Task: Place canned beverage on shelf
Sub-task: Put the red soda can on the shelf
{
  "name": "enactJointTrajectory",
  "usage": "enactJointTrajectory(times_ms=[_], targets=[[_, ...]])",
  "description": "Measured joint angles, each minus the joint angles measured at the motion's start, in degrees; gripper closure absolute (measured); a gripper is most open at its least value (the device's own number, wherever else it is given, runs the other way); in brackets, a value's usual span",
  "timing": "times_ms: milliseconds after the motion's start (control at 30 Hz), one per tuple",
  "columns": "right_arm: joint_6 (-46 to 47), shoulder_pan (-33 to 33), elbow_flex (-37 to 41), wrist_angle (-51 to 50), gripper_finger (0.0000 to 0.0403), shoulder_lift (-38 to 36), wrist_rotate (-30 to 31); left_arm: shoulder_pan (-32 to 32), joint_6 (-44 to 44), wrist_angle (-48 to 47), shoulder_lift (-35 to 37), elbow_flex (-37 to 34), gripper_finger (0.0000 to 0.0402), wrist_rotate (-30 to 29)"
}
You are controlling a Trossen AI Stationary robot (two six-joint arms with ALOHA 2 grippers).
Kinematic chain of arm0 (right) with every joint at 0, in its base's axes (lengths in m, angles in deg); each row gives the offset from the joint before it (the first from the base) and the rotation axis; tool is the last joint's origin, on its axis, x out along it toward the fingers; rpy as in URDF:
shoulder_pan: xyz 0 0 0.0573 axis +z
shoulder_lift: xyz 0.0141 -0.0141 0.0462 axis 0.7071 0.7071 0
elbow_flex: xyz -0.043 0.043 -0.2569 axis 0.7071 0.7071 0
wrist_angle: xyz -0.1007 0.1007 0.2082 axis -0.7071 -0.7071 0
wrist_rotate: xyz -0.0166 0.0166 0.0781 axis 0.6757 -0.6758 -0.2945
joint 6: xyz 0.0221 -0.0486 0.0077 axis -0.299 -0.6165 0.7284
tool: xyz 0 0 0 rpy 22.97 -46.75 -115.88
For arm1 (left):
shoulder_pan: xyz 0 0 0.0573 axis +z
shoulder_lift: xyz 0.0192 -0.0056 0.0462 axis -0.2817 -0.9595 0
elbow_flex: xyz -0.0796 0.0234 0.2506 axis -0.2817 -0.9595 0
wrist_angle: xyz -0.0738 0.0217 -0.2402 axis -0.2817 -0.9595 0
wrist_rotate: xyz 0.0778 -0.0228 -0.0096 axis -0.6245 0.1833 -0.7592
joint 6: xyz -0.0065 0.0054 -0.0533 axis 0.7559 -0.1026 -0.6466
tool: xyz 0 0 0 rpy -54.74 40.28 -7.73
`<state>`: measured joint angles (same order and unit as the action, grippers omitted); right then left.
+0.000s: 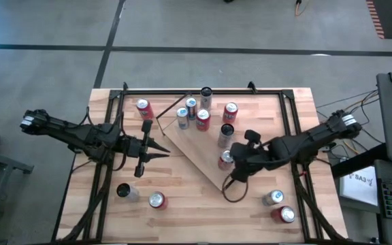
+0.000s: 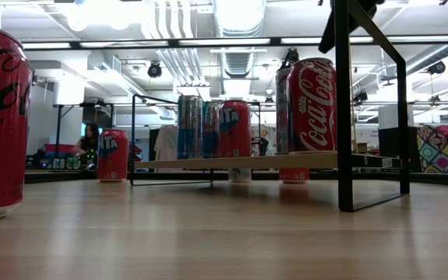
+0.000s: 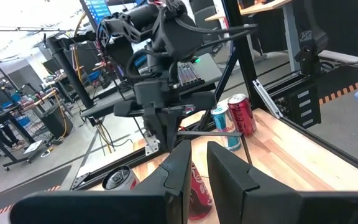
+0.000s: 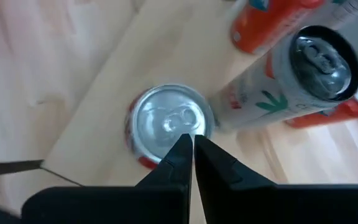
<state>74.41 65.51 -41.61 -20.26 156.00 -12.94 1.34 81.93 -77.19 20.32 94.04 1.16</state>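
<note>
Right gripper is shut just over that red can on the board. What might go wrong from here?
1. The right gripper is shut above the red can's top, not around it, so a lift would likely leave the can behind.
2. A tall white can stands close beside it; moving sideways could knock it over.
3. The can sits near the shelf edge, so a push might slide it off.

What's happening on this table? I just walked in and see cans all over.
A two-armed robot is stocking cans onto a light-wood shelf. The right gripper hangs over a red can standing on the shelf's near edge, fingers shut and not gripping it. Several cans already stand on the shelf; more wait on the tabletop. The left gripper waits beside the shelf, shut and empty.
</note>
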Motion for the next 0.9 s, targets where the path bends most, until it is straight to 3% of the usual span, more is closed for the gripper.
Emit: enactJointTrajectory(times_ms=[233, 400, 533, 767, 900], targets=[[-6.1, 0.0, 12.9, 14.7, 0.0394, -10.1, 2.8, 0.0, -1.8, 0.2, 0.0, 0.0, 0.0365, 0.0], [-11.9, -0.2, 19.5, 19.4, 0.0394, -16.0, 10.6, 0.0, -6.6, 1.5, -1.0, 0.0, 0.0365, 0.0], [-3.6, -0.1, 21.5, 19.7, 0.0394, -18.3, 14.2, 0.0, -8.6, 4.7, -3.7, 0.0, 0.0365, 0.0], [-5.8, -0.1, 21.3, 20.4, 0.0394, -18.7, 14.6, 0.0, -9.0, 12.1, -10.1, 0.0, 0.0365, 0.0], [-2.5, -0.1, 21.1, 20.4, 0.0394, -18.4, 13.1, 0.0, -9.1, 14.1, -12.4, 0.0, 0.0365, -0.2]])
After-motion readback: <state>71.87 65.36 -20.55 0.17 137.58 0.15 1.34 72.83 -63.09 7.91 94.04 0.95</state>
